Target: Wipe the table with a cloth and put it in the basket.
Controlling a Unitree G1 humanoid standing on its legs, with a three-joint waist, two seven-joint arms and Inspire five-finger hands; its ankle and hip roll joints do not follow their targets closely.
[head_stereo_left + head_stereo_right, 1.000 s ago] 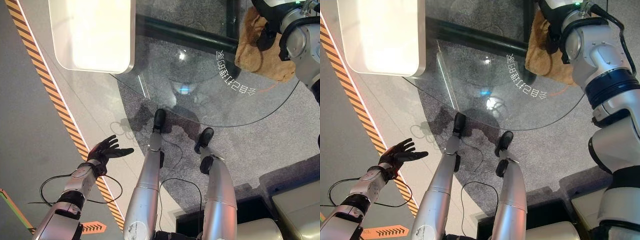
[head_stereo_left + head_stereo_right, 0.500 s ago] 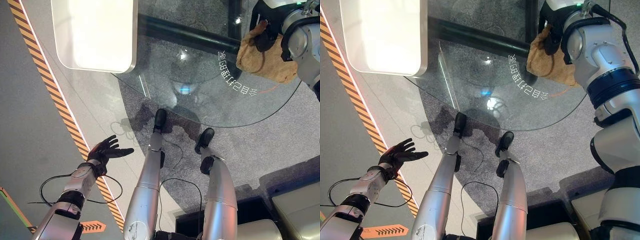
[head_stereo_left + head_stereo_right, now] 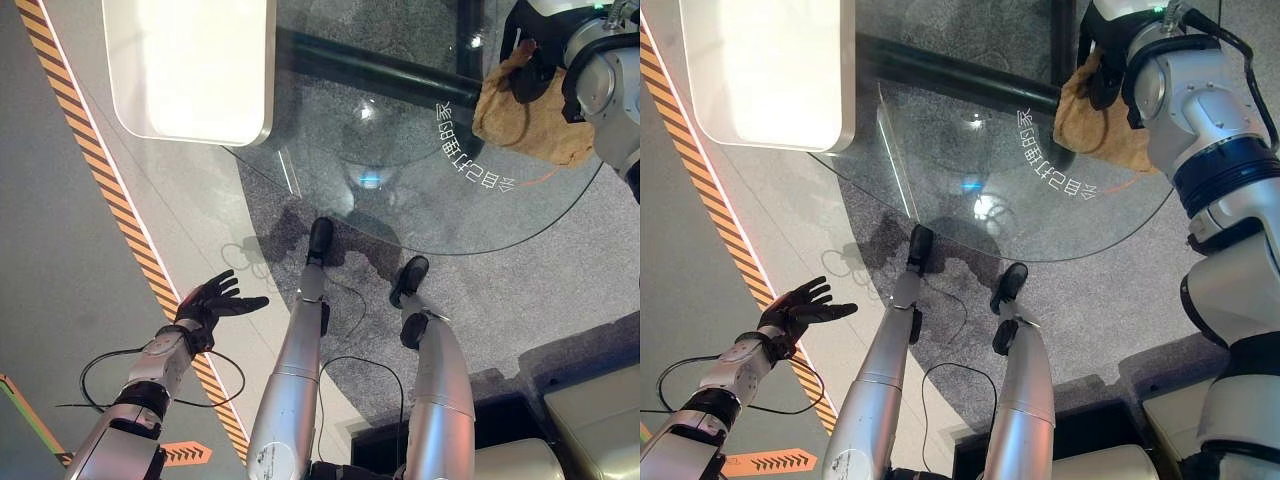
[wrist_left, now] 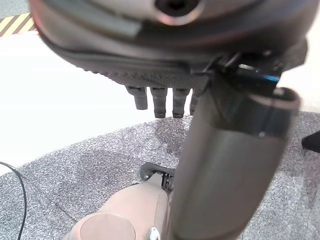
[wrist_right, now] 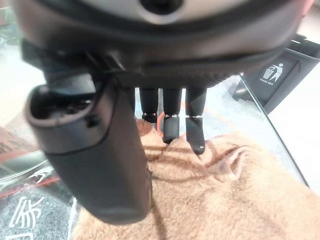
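A brown fluffy cloth (image 3: 535, 115) lies bunched on the far right part of the round glass table (image 3: 400, 190). My right hand (image 3: 527, 72) sits on the cloth's far edge. In the right wrist view its fingers (image 5: 172, 125) curl down into the folds of the cloth (image 5: 240, 190), and a ridge of fabric stands between them and the thumb (image 5: 95, 150). My left hand (image 3: 210, 303) hangs open low at the left, away from the table, with its fingers (image 4: 160, 102) straight over the floor.
A white surface with rounded corners (image 3: 190, 65) stands at the far left, beside the glass table. Orange-and-black striped tape (image 3: 110, 190) runs along the floor on the left. A black bin (image 5: 282, 75) stands beyond the table. Pale furniture (image 3: 595, 410) is at the lower right.
Under my right hand the cloth has drawn together from a flatter spread into a bunch with a raised peak at the fingers. The left hand has stayed still.
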